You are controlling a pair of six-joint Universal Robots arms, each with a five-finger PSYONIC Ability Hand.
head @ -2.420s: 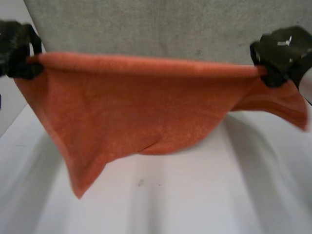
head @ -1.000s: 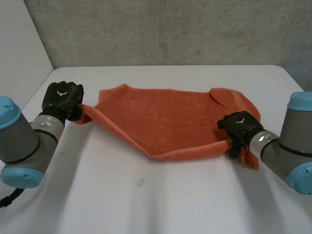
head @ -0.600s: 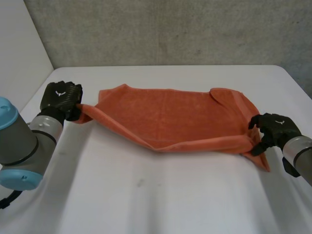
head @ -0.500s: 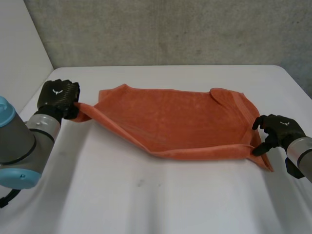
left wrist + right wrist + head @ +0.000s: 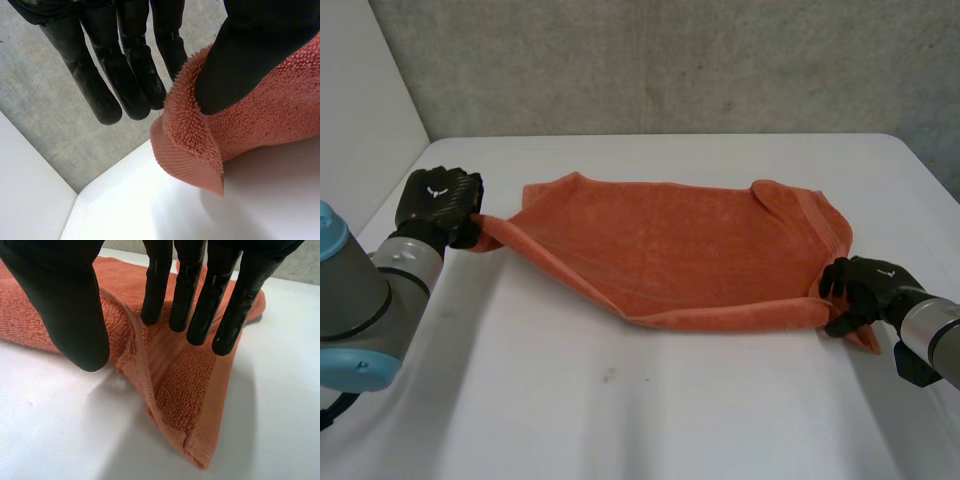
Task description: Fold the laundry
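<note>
Partly hidden towel [image 5: 680, 250] corners, left hand [image 5: 440, 203], right hand [image 5: 861, 289]

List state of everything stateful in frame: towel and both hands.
orange towel: spread on the white table, not flat; near edge doubled over, only the left corner held in a hand, right corner on the table.
left hand: shut, thumb pinching the towel's left corner against the fingers, corner raised off the table.
right hand: on the towel's right corner, a raised fold between thumb and fingers; not pinched yet.
</note>
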